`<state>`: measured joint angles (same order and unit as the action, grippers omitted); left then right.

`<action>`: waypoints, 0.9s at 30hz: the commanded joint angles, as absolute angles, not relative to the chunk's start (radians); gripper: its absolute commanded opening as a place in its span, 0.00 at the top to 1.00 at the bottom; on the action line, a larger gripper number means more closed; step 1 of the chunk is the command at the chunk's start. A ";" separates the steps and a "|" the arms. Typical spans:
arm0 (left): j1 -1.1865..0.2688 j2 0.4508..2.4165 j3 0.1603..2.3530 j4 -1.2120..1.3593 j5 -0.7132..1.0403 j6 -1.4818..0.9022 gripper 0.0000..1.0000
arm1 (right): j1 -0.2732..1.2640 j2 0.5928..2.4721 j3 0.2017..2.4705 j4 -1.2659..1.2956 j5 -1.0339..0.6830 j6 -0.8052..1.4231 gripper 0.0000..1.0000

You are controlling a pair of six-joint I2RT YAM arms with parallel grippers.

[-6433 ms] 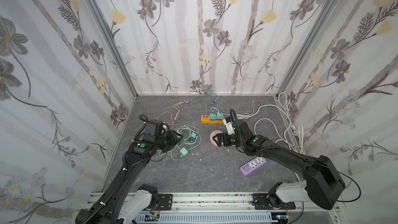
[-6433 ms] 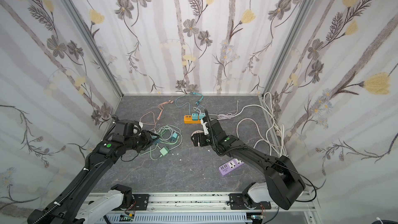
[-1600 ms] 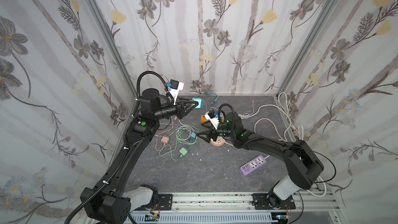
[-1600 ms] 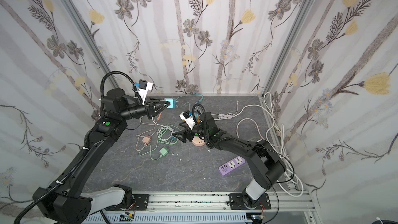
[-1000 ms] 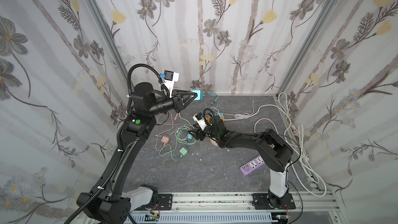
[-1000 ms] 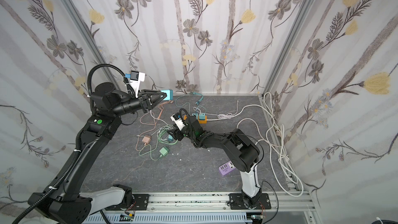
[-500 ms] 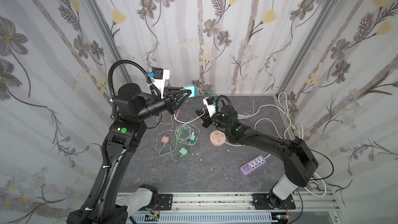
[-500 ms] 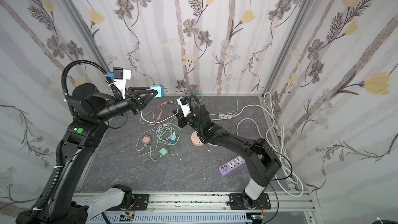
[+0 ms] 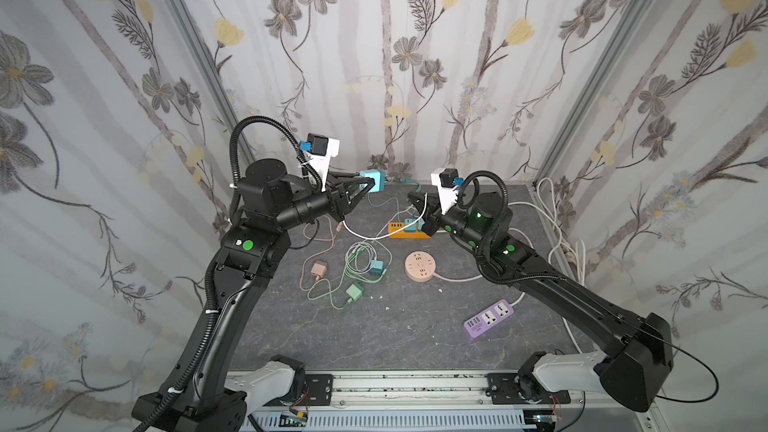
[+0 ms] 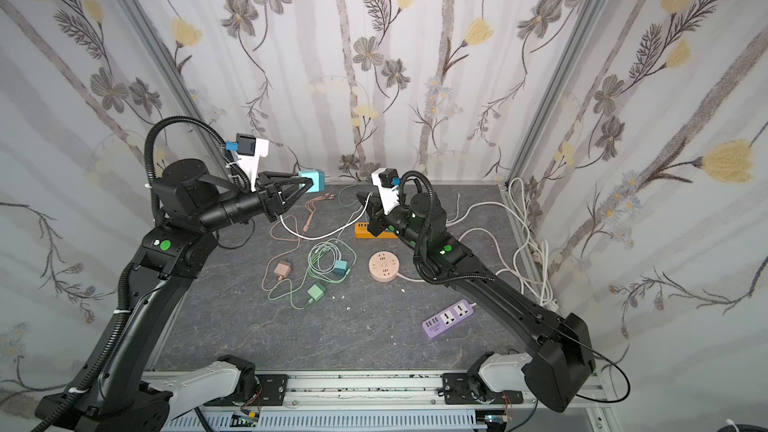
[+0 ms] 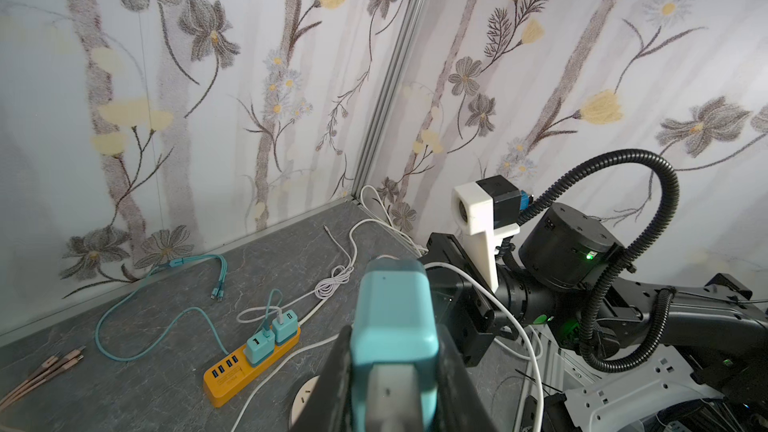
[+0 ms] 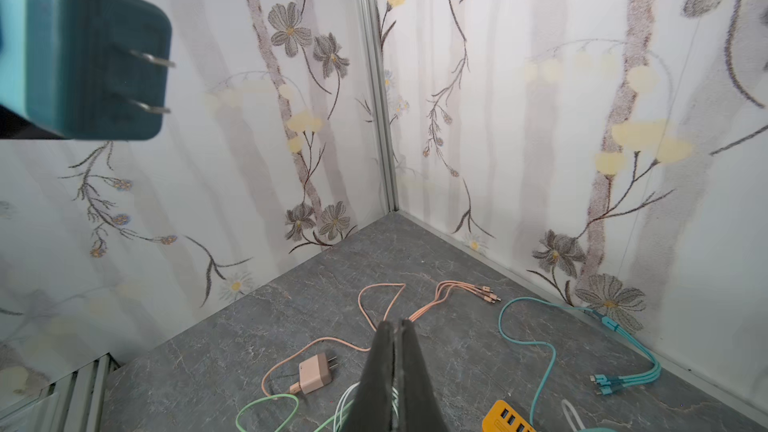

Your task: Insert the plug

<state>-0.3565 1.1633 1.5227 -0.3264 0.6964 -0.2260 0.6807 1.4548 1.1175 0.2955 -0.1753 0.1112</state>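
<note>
- Above the table's rear, at centre frame in both top views, the left gripper (image 9: 362, 185) was clamped on the teal charger plug (image 9: 374, 179), prongs bare.
- The right gripper (image 9: 412, 197) had its jaws nearly together on the thin white cable.
- Pickup looked done; insertion, perhaps into the orange power strip (image 9: 405, 231), remained.

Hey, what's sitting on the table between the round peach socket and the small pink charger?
A small teal charger with a coil of pale green cable, between the round socket and the pink charger; both top views show it.
</note>
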 commanded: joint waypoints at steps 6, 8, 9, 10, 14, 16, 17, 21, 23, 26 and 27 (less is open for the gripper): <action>-0.430 1.212 1.575 -0.346 0.657 -0.155 1.00 | 0.672 1.394 1.182 0.074 -0.246 0.044 1.00; -0.443 1.226 1.578 -0.342 0.660 -0.140 1.00 | 0.667 1.379 1.150 0.103 -0.172 0.058 1.00; -0.453 1.232 1.578 -0.338 0.656 -0.127 1.00 | 0.662 1.366 1.121 0.141 -0.139 0.057 1.00; -0.464 1.236 1.574 -0.338 0.650 -0.111 1.00 | 0.653 1.355 1.104 0.161 -0.109 0.060 1.00; -0.504 1.256 1.587 -0.378 0.592 -0.035 1.00 | 0.602 1.307 1.072 0.148 -0.068 0.106 1.00; -0.512 1.286 1.603 -0.390 0.586 -0.024 1.00 | 0.573 1.281 1.058 0.134 -0.060 0.118 1.00; -0.518 1.295 1.606 -0.385 0.595 -0.017 1.00 | 0.557 1.269 1.052 0.118 -0.053 0.123 1.00; -0.569 1.337 1.602 -0.325 0.635 0.011 1.00 | 0.471 1.239 1.027 0.067 -0.020 0.156 1.00; -0.601 1.376 1.631 -0.321 0.649 0.026 1.00 | 0.417 1.233 1.012 0.066 -0.027 0.176 1.00; -0.631 1.452 1.689 -0.307 0.689 0.041 1.00 | 0.334 1.238 1.003 0.067 -0.054 0.190 1.00; -0.635 1.478 1.704 -0.294 0.713 0.045 1.00 | 0.307 1.246 1.005 0.067 -0.068 0.190 1.00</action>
